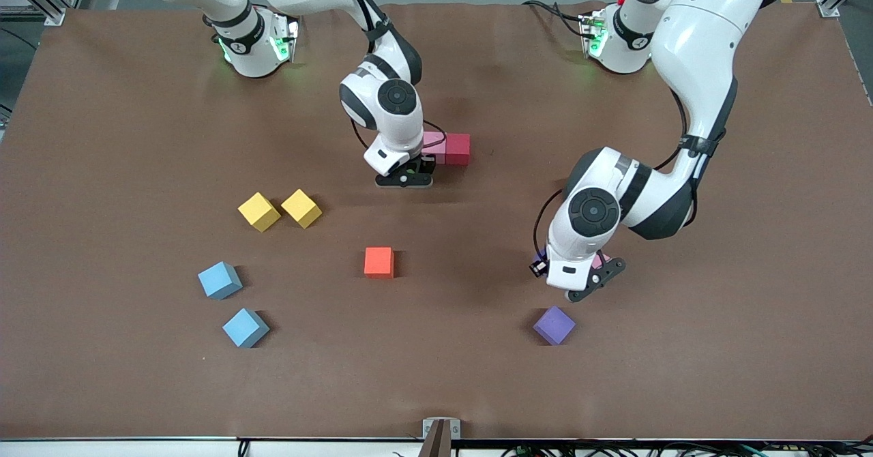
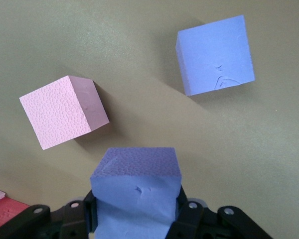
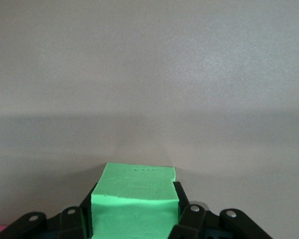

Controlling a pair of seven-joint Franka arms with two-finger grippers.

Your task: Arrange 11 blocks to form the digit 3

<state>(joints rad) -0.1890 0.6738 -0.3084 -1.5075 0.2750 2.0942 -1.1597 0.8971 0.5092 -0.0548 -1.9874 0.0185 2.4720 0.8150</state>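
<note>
Two cubes are in hand at once, one per arm. The right gripper (image 1: 404, 179) is clenched on a green cube (image 3: 134, 201), seen plainly between its fingers in the right wrist view, and it hangs low over the table just beside the start of the figure: a pink cube (image 1: 434, 146) touching a red cube (image 1: 457, 149), set in a row. The green cube lies toward the right arm's end of that row and slightly nearer the front camera, so by my judgement the coming placement turns on closing that small offset until the faces meet squarely. The left gripper (image 1: 592, 281) grips a purple cube (image 2: 135, 191), held above the table with a second pink cube (image 2: 62, 112) and the other purple cube (image 1: 554, 325) lying loose below it. Unplaced, well apart from the row, are an orange cube (image 1: 378, 262) and two light blue cubes (image 1: 219, 279). Two yellow cubes (image 1: 259, 211) sit close together.
</note>
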